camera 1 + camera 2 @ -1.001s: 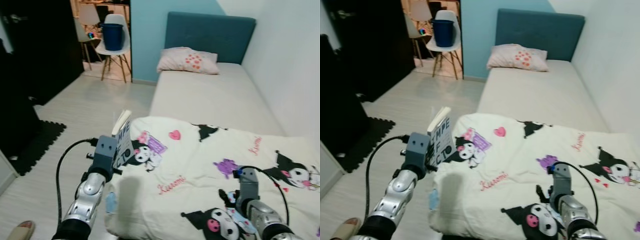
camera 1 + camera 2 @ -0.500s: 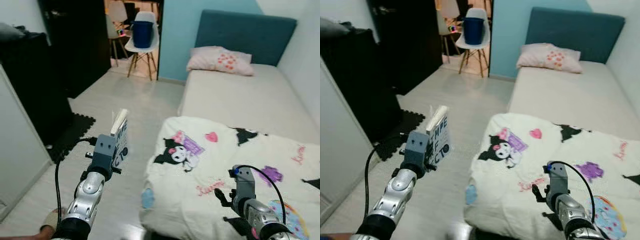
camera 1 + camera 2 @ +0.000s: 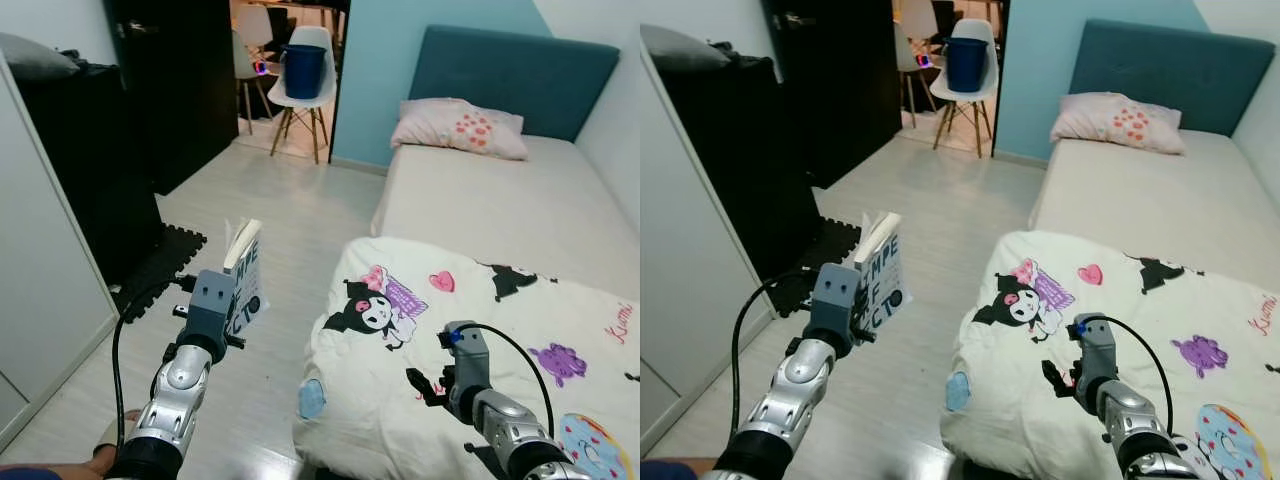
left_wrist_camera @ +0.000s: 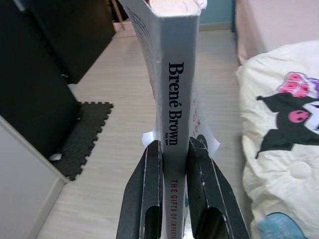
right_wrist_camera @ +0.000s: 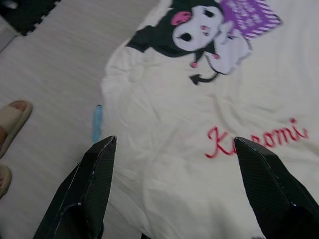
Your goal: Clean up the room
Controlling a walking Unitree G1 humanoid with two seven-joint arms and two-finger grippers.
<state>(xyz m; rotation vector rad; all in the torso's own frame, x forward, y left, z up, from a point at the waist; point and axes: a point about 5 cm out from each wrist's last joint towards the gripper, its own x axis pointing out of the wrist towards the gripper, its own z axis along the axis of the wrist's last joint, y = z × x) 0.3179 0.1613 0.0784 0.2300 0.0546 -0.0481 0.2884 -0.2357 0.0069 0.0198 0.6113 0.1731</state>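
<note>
The right tool (image 5: 174,199), fingers (image 5: 87,191) spread wide, hangs over a white blanket (image 5: 199,149) printed with a cartoon figure (image 5: 192,32) and red script (image 5: 249,139). Beside the blanket, pale floor (image 5: 55,74) and a slippered foot (image 5: 12,119).

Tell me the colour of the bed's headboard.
Teal blue headboard, clearest in the left eye view.

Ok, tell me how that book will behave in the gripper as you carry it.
The book is clamped at its spine by the left gripper, so it probably stays upright. Its pages fan at the top and may flop. It looks like a light paperback.
</note>
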